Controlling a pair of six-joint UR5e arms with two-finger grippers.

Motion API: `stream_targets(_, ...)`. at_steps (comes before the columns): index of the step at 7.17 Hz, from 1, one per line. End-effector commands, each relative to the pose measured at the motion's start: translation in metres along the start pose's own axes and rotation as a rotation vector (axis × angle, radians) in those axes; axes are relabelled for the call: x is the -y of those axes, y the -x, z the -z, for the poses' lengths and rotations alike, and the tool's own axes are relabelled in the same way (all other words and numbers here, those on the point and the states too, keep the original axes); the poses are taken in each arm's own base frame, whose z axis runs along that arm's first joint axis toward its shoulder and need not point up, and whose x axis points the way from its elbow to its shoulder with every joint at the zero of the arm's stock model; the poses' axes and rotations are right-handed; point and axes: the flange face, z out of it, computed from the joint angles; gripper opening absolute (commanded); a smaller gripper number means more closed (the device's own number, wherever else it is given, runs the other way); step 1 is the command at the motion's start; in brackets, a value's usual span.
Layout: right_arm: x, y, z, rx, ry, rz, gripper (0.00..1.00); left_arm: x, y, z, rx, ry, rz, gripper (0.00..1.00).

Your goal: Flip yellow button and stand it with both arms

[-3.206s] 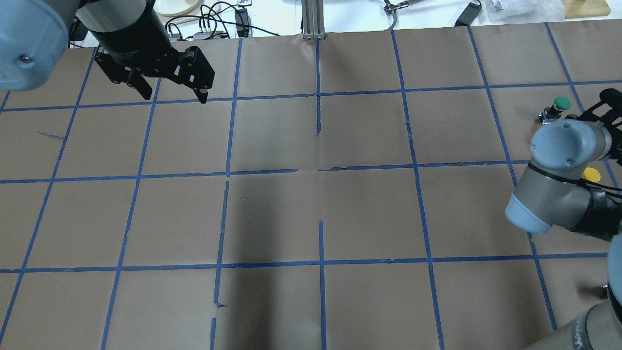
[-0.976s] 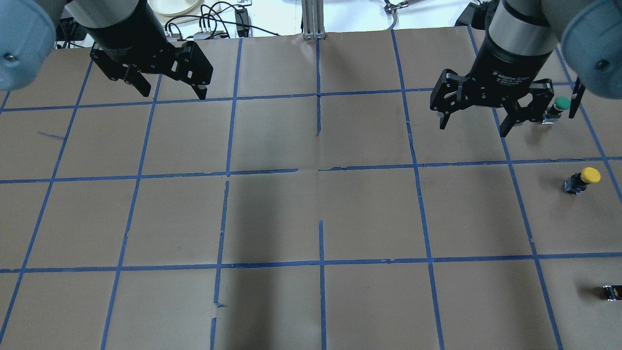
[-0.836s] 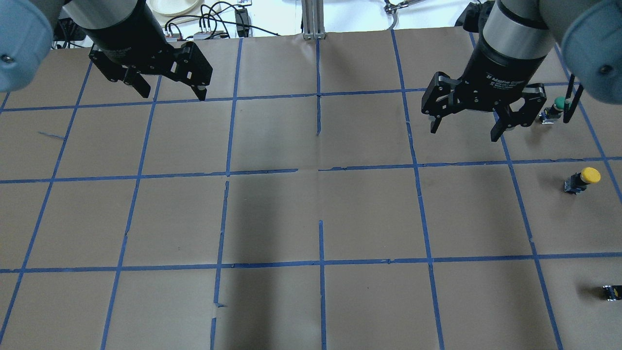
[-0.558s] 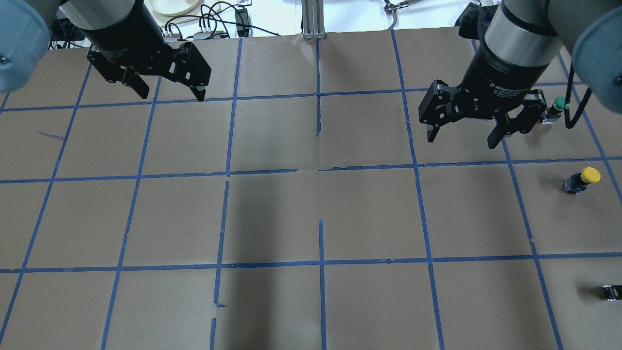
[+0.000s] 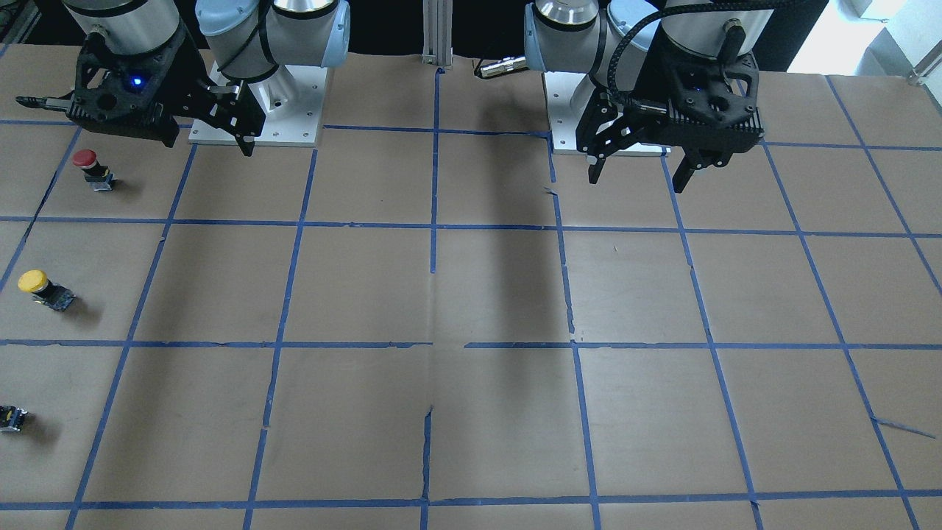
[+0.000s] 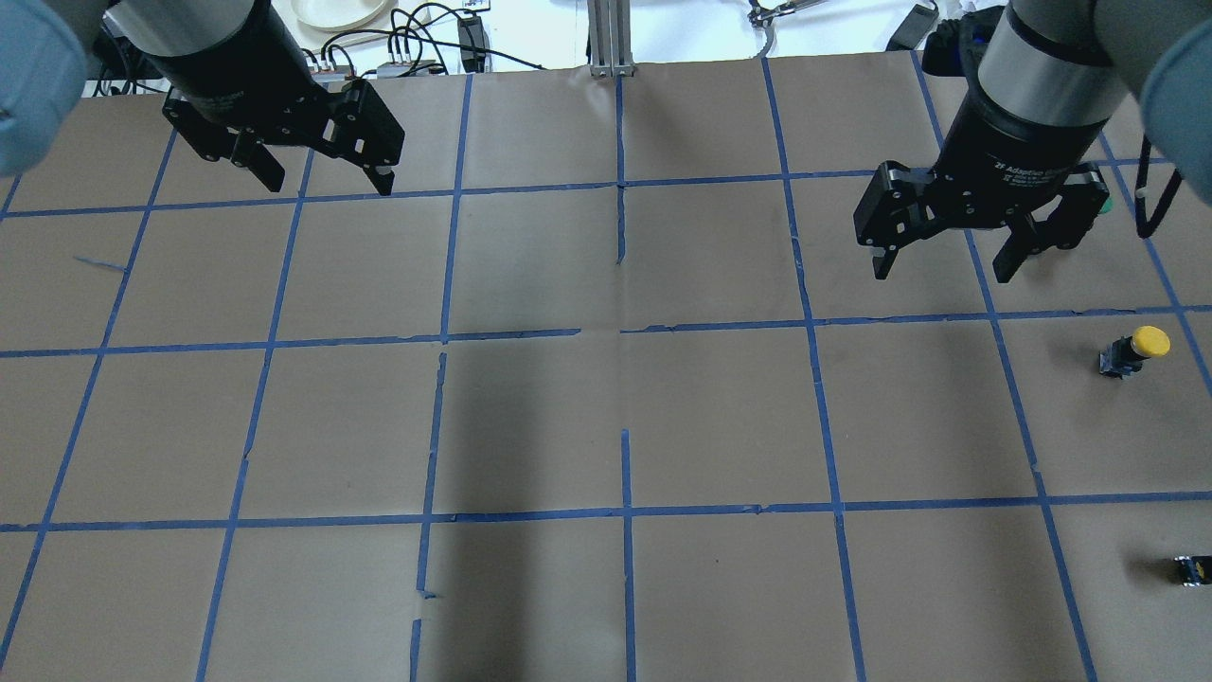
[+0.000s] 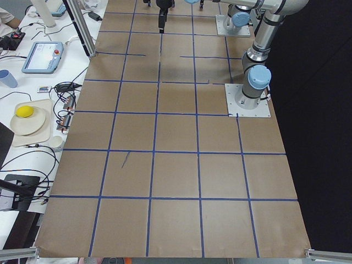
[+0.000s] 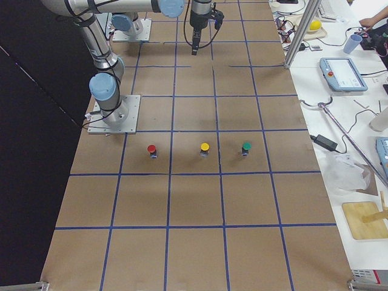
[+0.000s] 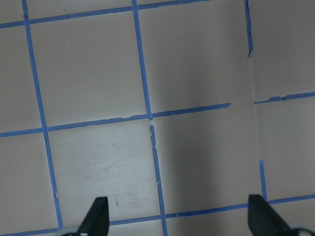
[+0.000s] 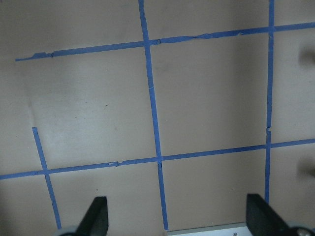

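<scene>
On the table (image 6: 720,417), yellow button (image 6: 1138,349), black body.

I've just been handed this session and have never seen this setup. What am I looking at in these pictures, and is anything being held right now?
These are two robot arms mounted on the table, each ending in a two-fingered claw. The overhead picture looks over the robot's shoulders: the left gripper is at its left, the right gripper at its right. The front picture faces the robot, so sides swap. Two side pictures look along the table; two wrist pictures look down between each claw's fingers. Both claws are open and hold nothing. On the robot's right, in a row, are the red button, the yellow button, apparently standing cap up, and the green button.
</scene>
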Motion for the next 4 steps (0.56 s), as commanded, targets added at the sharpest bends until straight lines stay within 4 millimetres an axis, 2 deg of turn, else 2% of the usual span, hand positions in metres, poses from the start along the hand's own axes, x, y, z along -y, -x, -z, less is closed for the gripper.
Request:
stream_targets(1,-0.0004,-0.0009,0.0034,-0.004,-0.008,0.000,1.00,0.0009,0.0102,-0.0008,0.000,0.011,0.044,1.00)
stream_targets(4,-0.0009,0.0007,0.0042,0.013,-0.010,0.001,1.00,0.0014,0.0144,-0.0016,0.004,0.012,0.091,1.00)
